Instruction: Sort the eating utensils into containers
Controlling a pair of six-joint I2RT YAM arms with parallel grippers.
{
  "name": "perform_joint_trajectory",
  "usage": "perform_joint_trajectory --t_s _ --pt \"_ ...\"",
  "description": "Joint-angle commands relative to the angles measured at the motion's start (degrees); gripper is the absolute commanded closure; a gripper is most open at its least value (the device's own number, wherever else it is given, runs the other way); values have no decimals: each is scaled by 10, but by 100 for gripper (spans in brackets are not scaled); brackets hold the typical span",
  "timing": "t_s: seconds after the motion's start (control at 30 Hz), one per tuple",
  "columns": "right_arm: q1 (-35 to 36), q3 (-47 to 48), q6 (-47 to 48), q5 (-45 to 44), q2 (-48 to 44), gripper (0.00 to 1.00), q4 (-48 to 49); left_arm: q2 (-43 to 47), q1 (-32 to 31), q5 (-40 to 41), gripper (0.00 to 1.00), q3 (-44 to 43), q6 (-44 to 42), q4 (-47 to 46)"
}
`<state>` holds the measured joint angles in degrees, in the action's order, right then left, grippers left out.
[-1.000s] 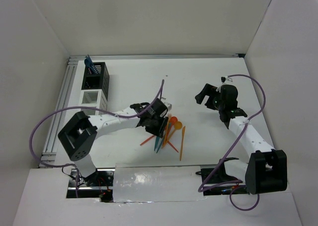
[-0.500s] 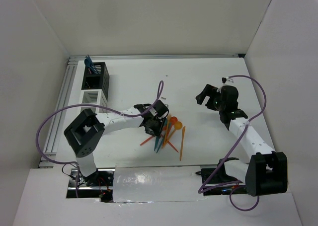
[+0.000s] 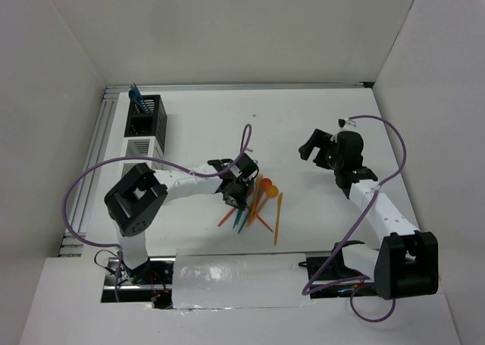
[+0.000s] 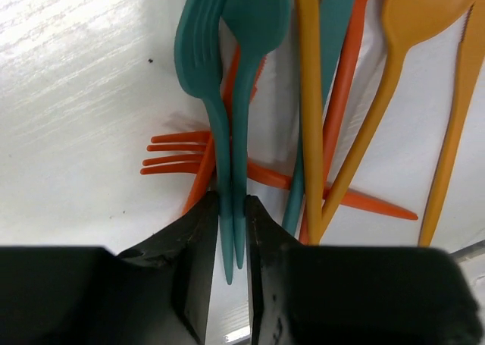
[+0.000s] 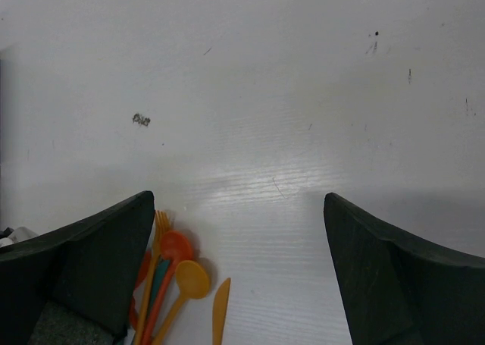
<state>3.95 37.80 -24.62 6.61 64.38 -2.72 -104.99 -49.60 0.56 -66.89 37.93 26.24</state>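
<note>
Currently the left claw (image 4: 231, 208) is pinching two teal utensils (image 4: 198, 49) by their handles; the right claw (image 5: 236, 208) is gaping wide, empty.

Left hand (image 4: 231, 227) pinched tight, right hand (image 5: 236, 231) spread wide

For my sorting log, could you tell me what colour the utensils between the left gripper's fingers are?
Both utensils are teal; the left wrist view shows it best.
</note>
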Motion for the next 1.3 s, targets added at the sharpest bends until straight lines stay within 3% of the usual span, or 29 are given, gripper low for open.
perform_joint_trajectory --t_s 0.0,0.13,0.4,0.6,0.9,1.03,1.07,1.1,1.17,1.27 --pt "-4 1 -1 -9 -7 1 -3 -35 2 5 77 6 -1 -6" --pt "-5 1 -3 -9 -8 2 -3 -9 2 3 91 24 -4 -15" --pt "-6 1 -5 -9 5 2 3 119 41 -15 92 51 -31 -50" --pt "-5 1 -8 -9 7 2 8 236 95 -86 91 82 -63 -87" --pt "-5 8 -10 2 26 2 27 340 298 -123 91 104 -102 -189" --pt "-7 29 -7 2 49 2 27 349 388 -100 91 112 -125 -281" --pt "-5 29 -3 -4 51 3 27 349 435 -102 90 115 -133 -319" --pt "-7 29 -2 -4 51 3 27 343 429 -105 90 113 -132 -334" --pt "-5 34 4 -9 58 3 33 335 510 -116 91 111 -152 -385" --pt "-6 34 5 -9 67 2 55 324 545 -126 90 127 -170 -475"
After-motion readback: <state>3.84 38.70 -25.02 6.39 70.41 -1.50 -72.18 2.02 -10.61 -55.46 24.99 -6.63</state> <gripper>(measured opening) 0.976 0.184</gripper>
